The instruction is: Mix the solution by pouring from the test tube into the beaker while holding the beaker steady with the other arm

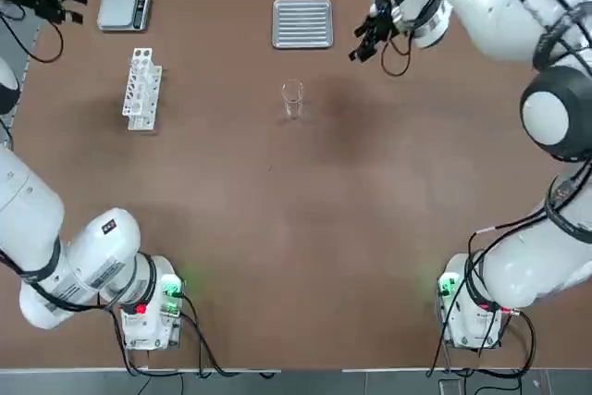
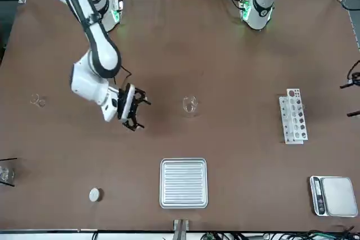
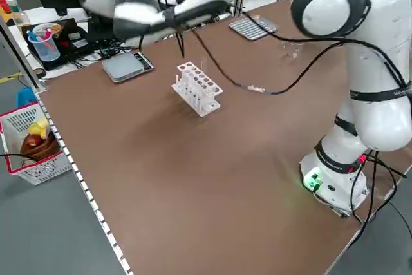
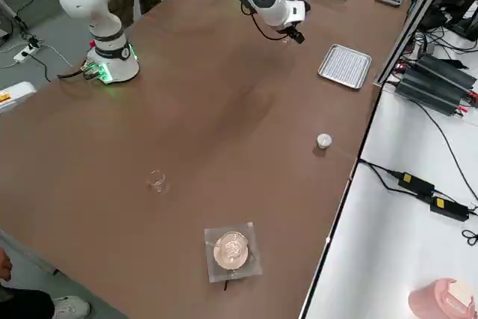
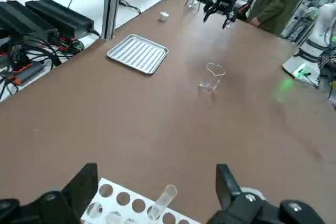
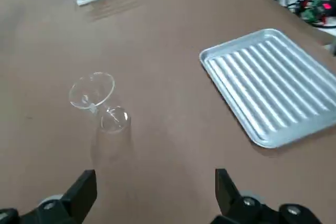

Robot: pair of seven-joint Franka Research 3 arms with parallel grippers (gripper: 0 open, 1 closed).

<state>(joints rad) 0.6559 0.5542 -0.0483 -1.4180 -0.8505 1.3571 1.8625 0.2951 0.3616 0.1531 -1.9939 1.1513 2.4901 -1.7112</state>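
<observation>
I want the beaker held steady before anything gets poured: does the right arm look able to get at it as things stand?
Probably yes. The right gripper is open off to the beaker's right, and only bare tabletop shows between them.

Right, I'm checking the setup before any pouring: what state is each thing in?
Beaker: upright, uncovered
Test tube: standing tilted in the rack
Rack: upright, mostly unfilled
Metal tray: lying flat
Left gripper: open, over the rack side
Right gripper: open, short of the beaker
</observation>
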